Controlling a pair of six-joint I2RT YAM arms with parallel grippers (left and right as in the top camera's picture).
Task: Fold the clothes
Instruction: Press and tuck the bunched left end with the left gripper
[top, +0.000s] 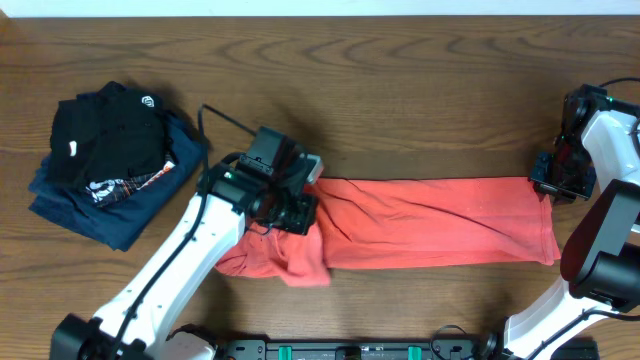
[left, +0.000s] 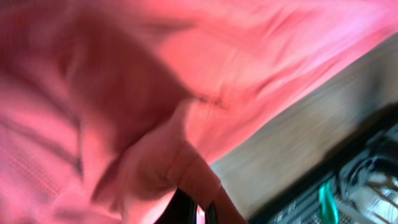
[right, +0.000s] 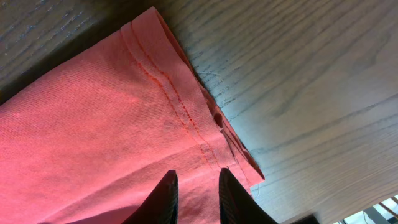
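Note:
The clothes, a coral-red T-shirt (top: 430, 225), lie in a long band across the table, flat on the right and bunched at the left end. My left gripper (top: 298, 214) is over that bunched end, shut on a fold of the shirt. In the left wrist view the red cloth (left: 124, 93) drapes over the closed fingertips (left: 202, 213) and fills most of the frame. My right gripper (top: 551, 185) is at the shirt's right end. Its fingers (right: 198, 180) stand slightly apart just above the stitched hem (right: 180, 106), with nothing pinched between them.
A pile of folded garments, black (top: 105, 135) on navy blue (top: 110, 215), sits at the far left. Bare wooden table (top: 400, 90) lies behind the shirt. The table's front edge and the arm bases (left: 348, 186) are close below the shirt.

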